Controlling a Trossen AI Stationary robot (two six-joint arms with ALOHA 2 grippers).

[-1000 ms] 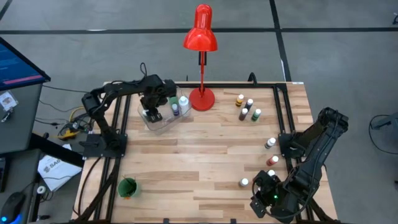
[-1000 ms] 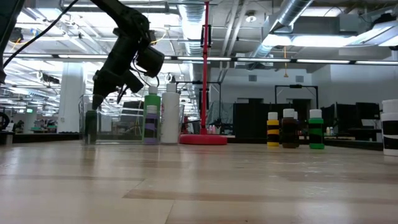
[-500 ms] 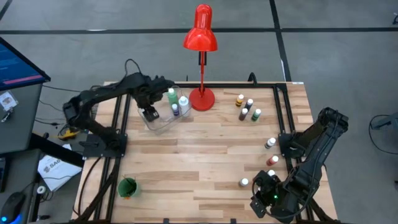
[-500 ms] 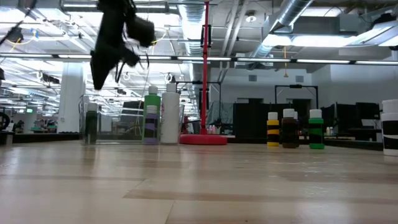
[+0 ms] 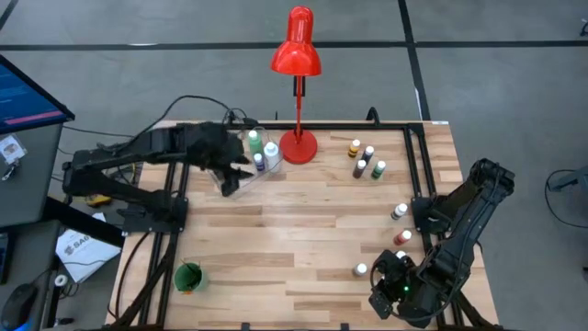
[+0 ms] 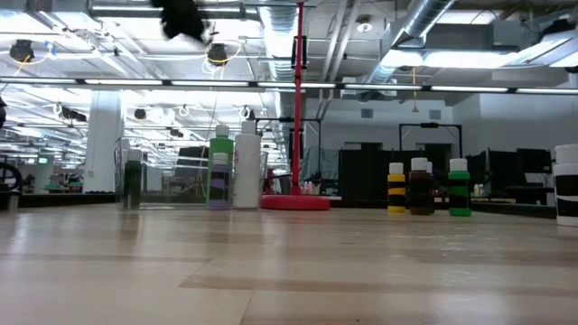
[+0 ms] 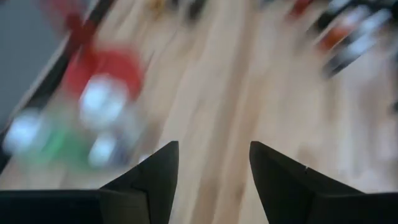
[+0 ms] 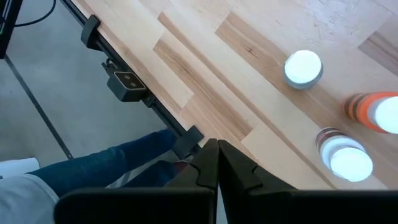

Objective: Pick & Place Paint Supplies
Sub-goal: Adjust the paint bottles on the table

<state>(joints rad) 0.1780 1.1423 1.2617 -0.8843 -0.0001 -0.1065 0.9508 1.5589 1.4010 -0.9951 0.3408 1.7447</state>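
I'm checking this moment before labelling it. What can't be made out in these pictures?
- Left wrist view: everything past the open left gripper is motion-blurred; bottles there can't be told apart.
- Low view: the left arm is cut off by the top edge; its gripper isn't seen.
- High view: what the clear bin holds is partly hidden by that arm.
- High view: the right gripper is too dark and small; brushes can't be found.

Landmark: the tall red desk lamp (image 5: 296,55) at the far edge of the wooden table (image 5: 294,239). Just left of its base stands a clear plastic bin (image 5: 241,175) holding bottles. To the right stands a cluster of four small bottles (image 5: 367,161). The table's central planks offer unobstructed passage.
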